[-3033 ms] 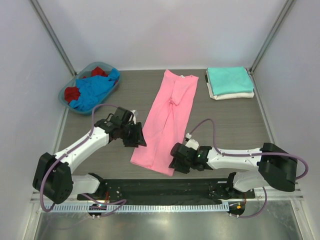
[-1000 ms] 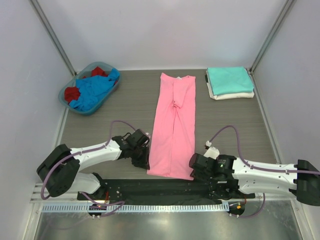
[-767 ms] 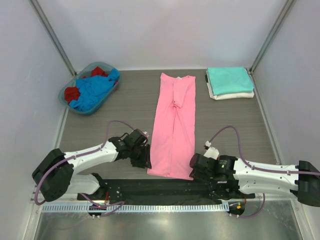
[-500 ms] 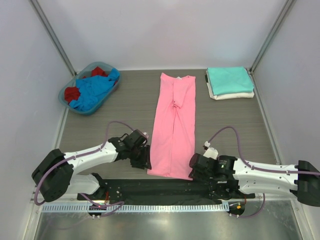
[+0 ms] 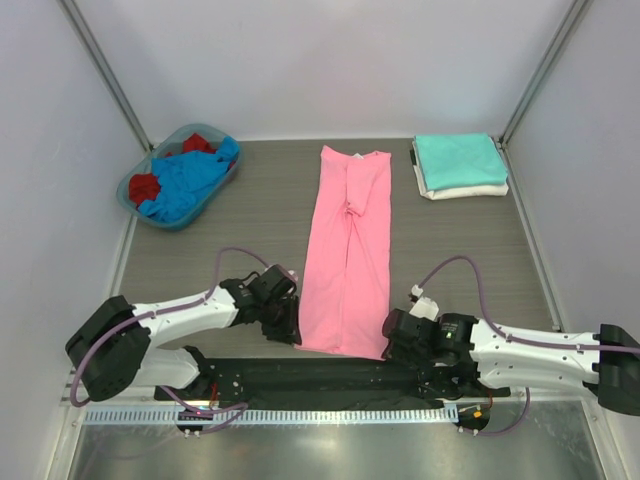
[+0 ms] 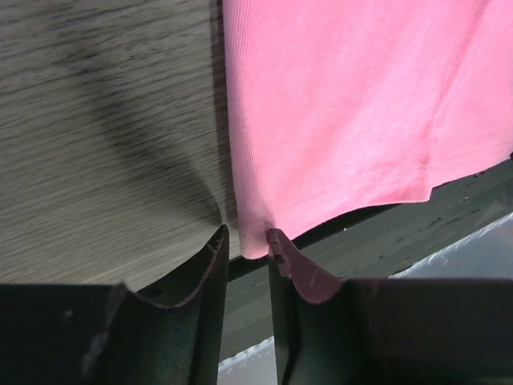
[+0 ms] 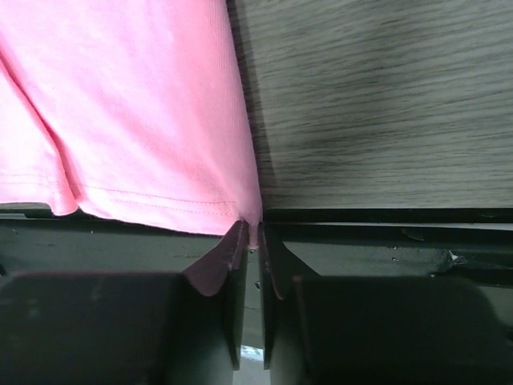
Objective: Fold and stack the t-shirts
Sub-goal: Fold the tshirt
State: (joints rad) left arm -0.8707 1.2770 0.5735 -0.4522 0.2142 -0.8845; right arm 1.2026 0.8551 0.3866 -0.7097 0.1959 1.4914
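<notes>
A bright pink t-shirt (image 5: 348, 250) lies on the table, folded into a long strip, with its hem at the near edge. My left gripper (image 5: 290, 335) is at the hem's left corner. In the left wrist view that corner (image 6: 255, 241) sits between the left gripper's (image 6: 247, 237) fingers, which stand slightly apart. My right gripper (image 5: 392, 345) is at the hem's right corner; in the right wrist view the right gripper (image 7: 250, 228) is shut on the cloth's tip. A folded teal t-shirt (image 5: 458, 158) rests on a folded white t-shirt (image 5: 465, 190) at the back right.
A blue-rimmed basket (image 5: 130, 195) at the back left holds a crumpled blue t-shirt (image 5: 185, 180) and a red t-shirt (image 5: 145, 187). A black strip (image 5: 320, 375) runs along the near table edge under both grippers. Grey walls enclose the table.
The left gripper has settled lower onto its hem corner. The right jaws have narrowed onto the cloth. The left jaws have narrowed too. The pink shirt has shifted to lie straight.
</notes>
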